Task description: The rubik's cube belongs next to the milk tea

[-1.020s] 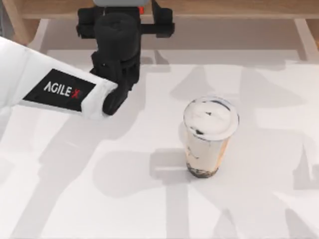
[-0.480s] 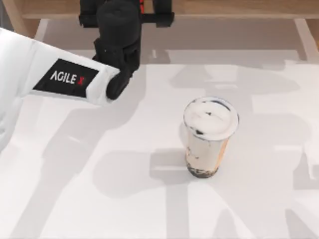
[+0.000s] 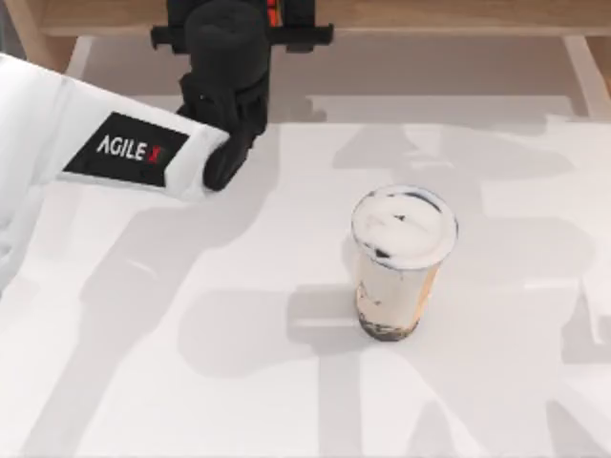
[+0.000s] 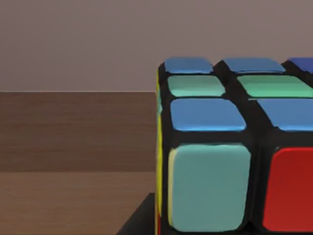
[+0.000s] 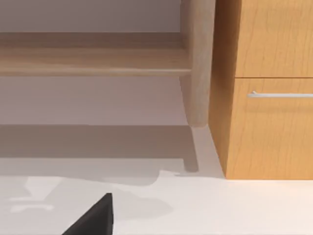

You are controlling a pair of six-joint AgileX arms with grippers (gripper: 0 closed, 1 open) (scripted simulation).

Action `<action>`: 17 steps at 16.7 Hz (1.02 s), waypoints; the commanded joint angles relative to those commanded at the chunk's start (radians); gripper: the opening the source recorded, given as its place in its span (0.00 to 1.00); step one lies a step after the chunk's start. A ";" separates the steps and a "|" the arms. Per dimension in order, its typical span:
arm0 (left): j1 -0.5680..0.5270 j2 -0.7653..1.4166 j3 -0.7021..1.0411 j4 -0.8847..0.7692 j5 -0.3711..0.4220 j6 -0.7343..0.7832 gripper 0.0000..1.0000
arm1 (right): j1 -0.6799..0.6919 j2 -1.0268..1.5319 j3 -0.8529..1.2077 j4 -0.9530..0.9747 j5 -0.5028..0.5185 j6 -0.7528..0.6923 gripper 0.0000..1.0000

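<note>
Left wrist view, close up: the rubik's cube (image 4: 230,147), a small puzzle block with a black grid and blue, green, pale teal, red and yellow stickers, sits right in front of the camera with a dark part of the left gripper under its lower edge; brown wood panelling and a grey wall lie behind it. Whether the left gripper is clenched on the cube or released cannot be told. From the top view, the white AgileX left arm (image 3: 86,143) reaches in from the left, its black wrist at the far edge of the white counter (image 3: 191,382), towards the left. The milk tea (image 3: 401,262), a tall clear plastic cup with a round clear lid, creamy beige-orange drink and dark pearls at its base, stands upright right of centre, well apart from that wrist. The right wrist view looks past a dark gripper tip to an orange-brown wooden cabinet (image 5: 269,98) with a metal handle.
</note>
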 joint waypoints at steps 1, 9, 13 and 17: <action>0.000 0.000 0.000 0.000 0.000 0.000 0.32 | 0.000 0.000 0.000 0.000 0.000 0.000 1.00; 0.000 0.000 0.000 0.000 0.000 0.000 0.00 | 0.000 0.000 0.000 0.000 0.000 0.000 1.00; 0.000 0.000 0.000 0.000 0.000 0.000 0.00 | 0.000 0.000 0.000 0.000 0.000 0.000 1.00; -0.003 -0.012 0.003 -0.013 0.000 0.002 0.00 | 0.000 0.000 0.000 0.000 0.000 0.000 1.00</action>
